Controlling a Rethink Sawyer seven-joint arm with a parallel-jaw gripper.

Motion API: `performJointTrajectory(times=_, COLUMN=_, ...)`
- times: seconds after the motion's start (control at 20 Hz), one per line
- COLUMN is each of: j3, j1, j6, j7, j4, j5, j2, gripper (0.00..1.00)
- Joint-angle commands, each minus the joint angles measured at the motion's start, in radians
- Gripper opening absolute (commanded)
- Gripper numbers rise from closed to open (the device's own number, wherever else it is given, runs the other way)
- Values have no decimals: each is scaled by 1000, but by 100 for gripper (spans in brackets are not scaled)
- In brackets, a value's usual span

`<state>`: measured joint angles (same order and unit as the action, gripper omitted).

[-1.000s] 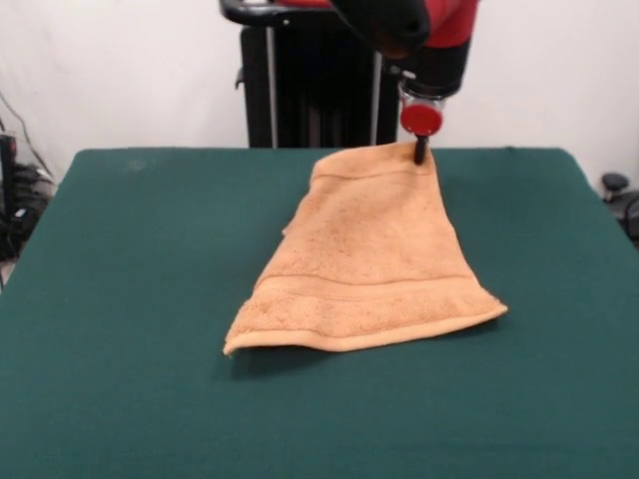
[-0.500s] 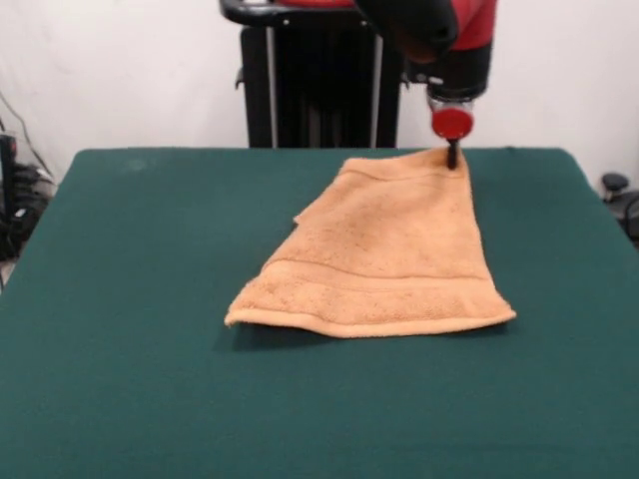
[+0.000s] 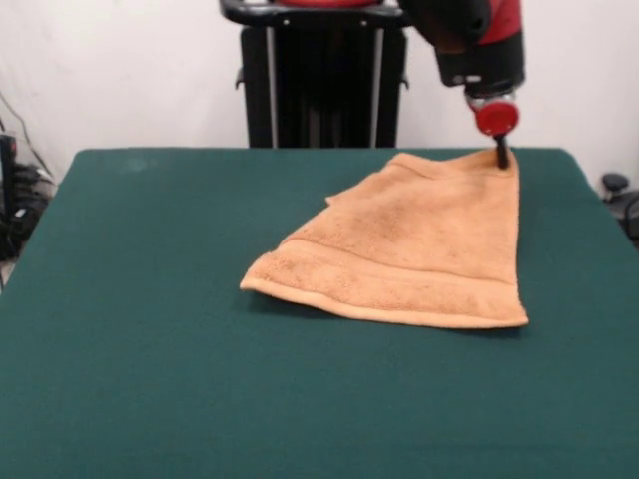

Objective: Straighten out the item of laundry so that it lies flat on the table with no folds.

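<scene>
One towel (image 3: pixel 419 249), hand (image 3: pixel 502 158) at corner.

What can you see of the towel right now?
The towel is orange-tan terry with a woven band near its front edge. It lies on the green table, right of centre, apparently doubled over, not yet flat. Its far right corner is lifted at the gripper, which touches it there; the front left edge curls slightly off the cloth.
</scene>
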<state>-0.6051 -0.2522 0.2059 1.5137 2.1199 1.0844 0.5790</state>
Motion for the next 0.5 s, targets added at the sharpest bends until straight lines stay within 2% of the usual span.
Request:
performJointTrajectory(times=0.05, j3=112, j1=110, j6=-195, j7=233, j4=-114, j5=-20, j2=43, gripper=0)
performJointTrajectory(times=0.2, j3=170, j1=167, j6=-259, j7=231, j4=-128, j5=-58, j2=58, gripper=0)
performJointTrajectory(times=0.45, j3=233, j1=219, j6=-292, j7=199, j4=-146, j5=-103, j2=75, gripper=0)
performJointTrajectory(times=0.5, j3=280, j1=252, j6=-321, j7=198, j4=-160, j5=-108, j2=79, gripper=0)
